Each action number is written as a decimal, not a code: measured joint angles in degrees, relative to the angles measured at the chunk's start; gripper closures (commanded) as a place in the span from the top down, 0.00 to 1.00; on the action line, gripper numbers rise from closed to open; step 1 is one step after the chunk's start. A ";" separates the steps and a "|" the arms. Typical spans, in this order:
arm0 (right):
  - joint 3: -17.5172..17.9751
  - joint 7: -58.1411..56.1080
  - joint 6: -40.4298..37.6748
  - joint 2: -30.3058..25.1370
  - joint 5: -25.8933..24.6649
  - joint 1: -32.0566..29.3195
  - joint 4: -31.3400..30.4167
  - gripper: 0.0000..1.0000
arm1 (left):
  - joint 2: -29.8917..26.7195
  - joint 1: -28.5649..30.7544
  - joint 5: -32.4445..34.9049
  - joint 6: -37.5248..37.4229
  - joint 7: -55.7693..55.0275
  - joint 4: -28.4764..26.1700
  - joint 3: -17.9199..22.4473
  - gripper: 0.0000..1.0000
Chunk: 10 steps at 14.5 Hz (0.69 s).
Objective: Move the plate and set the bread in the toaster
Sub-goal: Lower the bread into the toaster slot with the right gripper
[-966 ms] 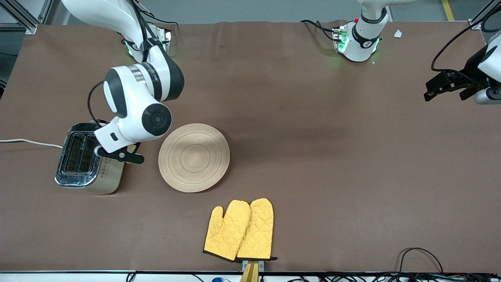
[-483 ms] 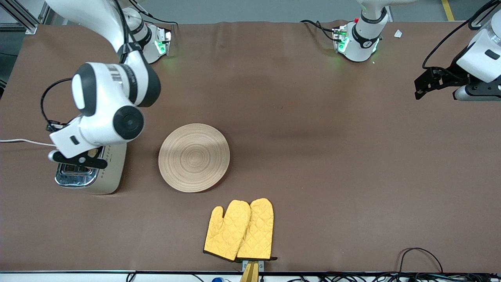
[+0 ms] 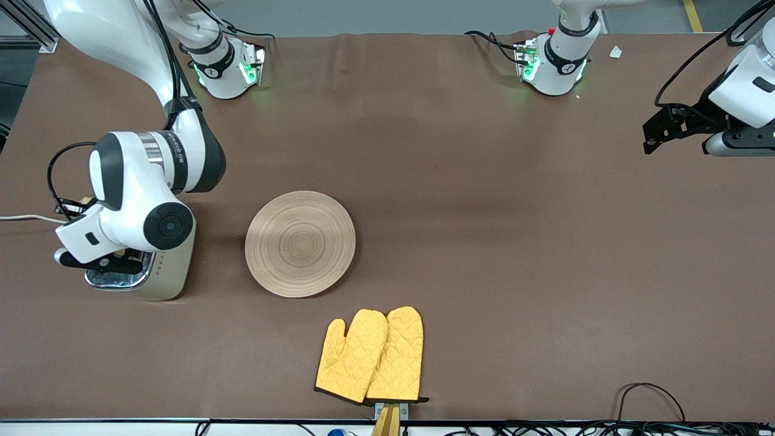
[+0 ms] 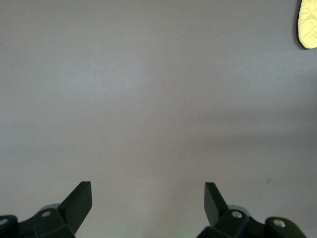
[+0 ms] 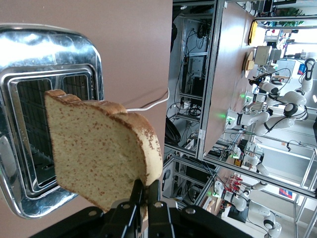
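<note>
The table (image 3: 484, 242) is carrying the toaster (image 3: 163, 275) at the right arm's end, the plate (image 3: 300, 243) beside it toward the middle, and 2 yellow mitts (image 3: 370, 356) nearer the front camera than the plate.

The plate is lying flat, with nothing resting on it. The mitts are lying side by side, touching, cuffs toward the front camera.

The toaster is standing upright with its long axis running toward and away from the front camera. Its 2 slots (image 5: 34, 129) are running along that axis, and both are showing dark and unfilled in the right wrist view. A white cord (image 3: 30, 218) is trailing off toward the table's edge.

The right gripper (image 5: 143, 196) is hanging over the toaster, its fingers pinching narrowly on the lower edge of the bread (image 5: 99, 153). The slice is standing on edge above the chrome top, clear of the slots, with its broad face turned to the wrist camera and its rounded crust pointing away from the gripper.

The left gripper (image 4: 147, 198) is waiting over bare table at the left arm's end, its fingers spread wide and holding nothing.
</note>
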 measured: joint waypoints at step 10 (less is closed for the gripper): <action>0.17 0.01 2.51 2.54 -0.19 0.09 -2.87 0.00 | 0.00 0.00 0.00 0.00 0.01 0.00 0.00 1.00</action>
